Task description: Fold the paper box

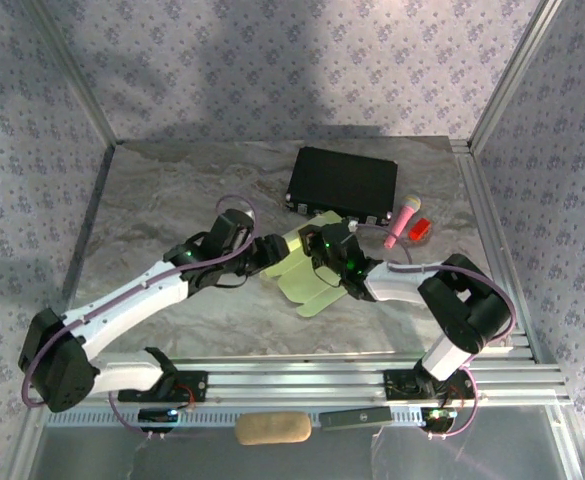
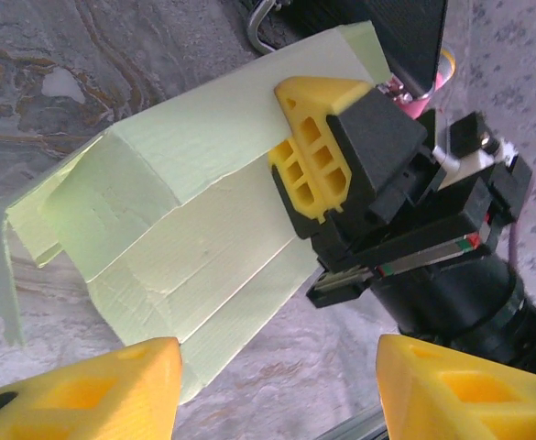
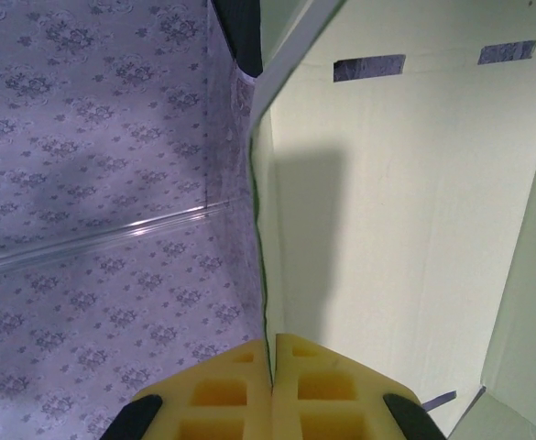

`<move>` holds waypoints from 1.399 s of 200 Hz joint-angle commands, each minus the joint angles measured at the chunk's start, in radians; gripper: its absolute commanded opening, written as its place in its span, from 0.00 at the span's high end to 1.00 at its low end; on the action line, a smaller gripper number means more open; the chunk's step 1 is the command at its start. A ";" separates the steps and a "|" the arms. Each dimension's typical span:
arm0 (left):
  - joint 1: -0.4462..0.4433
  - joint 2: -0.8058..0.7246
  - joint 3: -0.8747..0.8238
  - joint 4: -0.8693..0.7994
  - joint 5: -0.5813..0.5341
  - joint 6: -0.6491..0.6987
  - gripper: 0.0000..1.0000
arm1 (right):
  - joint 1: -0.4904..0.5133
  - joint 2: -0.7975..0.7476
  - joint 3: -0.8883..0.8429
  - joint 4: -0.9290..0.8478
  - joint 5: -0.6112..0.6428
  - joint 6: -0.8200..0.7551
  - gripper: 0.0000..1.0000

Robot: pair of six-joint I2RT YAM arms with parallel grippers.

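The paper box [image 1: 300, 272] is a pale yellow-green card, partly folded, lying mid-table between both arms. In the left wrist view the paper box [image 2: 185, 229] stands raised as a creased shell with flaps hanging at its left. My left gripper [image 2: 281, 394] is open just short of the box's near edge, with bare table between its fingers [image 2: 112, 390]; from above my left gripper [image 1: 270, 247] sits at the card's left end. My right gripper [image 3: 272, 376] is shut on the thin edge of a box panel [image 3: 405, 211]; it shows from above [image 1: 337, 252] and as a yellow finger [image 2: 313, 160] on the box's right end.
A black case [image 1: 344, 182] lies behind the box, with a pink stick-like item [image 1: 404, 218] and a small red thing [image 1: 419, 229] at its right. A tan pad [image 1: 272, 428] and a dark bar [image 1: 357, 417] lie beyond the front rail. Patterned walls enclose the table.
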State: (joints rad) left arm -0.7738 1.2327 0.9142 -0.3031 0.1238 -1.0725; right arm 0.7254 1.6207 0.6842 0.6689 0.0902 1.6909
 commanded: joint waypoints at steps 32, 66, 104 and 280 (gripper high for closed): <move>0.031 0.091 -0.012 0.110 0.023 -0.089 0.42 | 0.005 0.018 -0.023 0.009 0.005 0.035 1.00; 0.053 0.095 -0.044 0.180 0.011 -0.097 0.42 | 0.002 0.015 -0.037 0.024 0.006 0.038 1.00; 0.062 0.134 -0.060 0.267 0.046 -0.100 0.44 | 0.000 0.016 -0.051 0.053 0.008 0.041 1.00; 0.333 -0.184 -0.282 0.094 0.067 0.215 0.68 | -0.013 0.005 -0.043 0.042 -0.011 0.046 1.00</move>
State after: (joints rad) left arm -0.4820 1.0538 0.7059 -0.1646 0.1864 -0.9936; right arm 0.7177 1.6241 0.6403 0.7490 0.0933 1.7138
